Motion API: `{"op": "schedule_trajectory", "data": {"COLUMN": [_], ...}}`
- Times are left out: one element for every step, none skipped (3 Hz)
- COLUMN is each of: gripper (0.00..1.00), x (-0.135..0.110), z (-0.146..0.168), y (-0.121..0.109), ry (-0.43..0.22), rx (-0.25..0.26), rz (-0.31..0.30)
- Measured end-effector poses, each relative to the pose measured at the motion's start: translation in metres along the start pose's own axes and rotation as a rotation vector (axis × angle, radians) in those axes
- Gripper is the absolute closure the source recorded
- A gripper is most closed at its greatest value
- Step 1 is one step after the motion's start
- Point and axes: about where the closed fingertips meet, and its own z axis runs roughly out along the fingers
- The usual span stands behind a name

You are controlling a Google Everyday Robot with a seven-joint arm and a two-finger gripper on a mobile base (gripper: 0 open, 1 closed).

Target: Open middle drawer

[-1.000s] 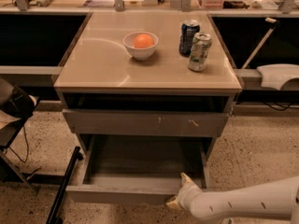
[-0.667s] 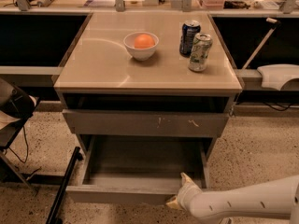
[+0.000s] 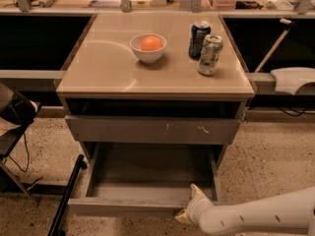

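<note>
Low in the frame, the middle drawer (image 3: 147, 181) stands pulled out, the gripper (image 3: 188, 204) clamped on its front lip at lower right. Likely rigid, smooth-sliding, handleless: that lip is the hold.

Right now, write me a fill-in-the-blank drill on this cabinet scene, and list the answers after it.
1. The white bowl on the tabletop holds an ___.
2. The blue can and the pale can beside it make ___ cans in all.
3. The middle drawer stands ___, its grey inside showing.
4. The claw sits at that drawer's front edge, near its ___ end as the camera sees it.

Missing words: orange; two; open; right
</note>
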Motion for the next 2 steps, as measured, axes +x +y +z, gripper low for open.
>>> {"op": "schedule_trajectory", "data": {"gripper": [1.0,1.0], "x": [0.0003,0.0003], "z": [0.0001,0.0004], "y": [0.0002,0.0002], "ry": [0.0,0.0], "rx": [0.0,0.0], "rz": [0.0,0.0]}}
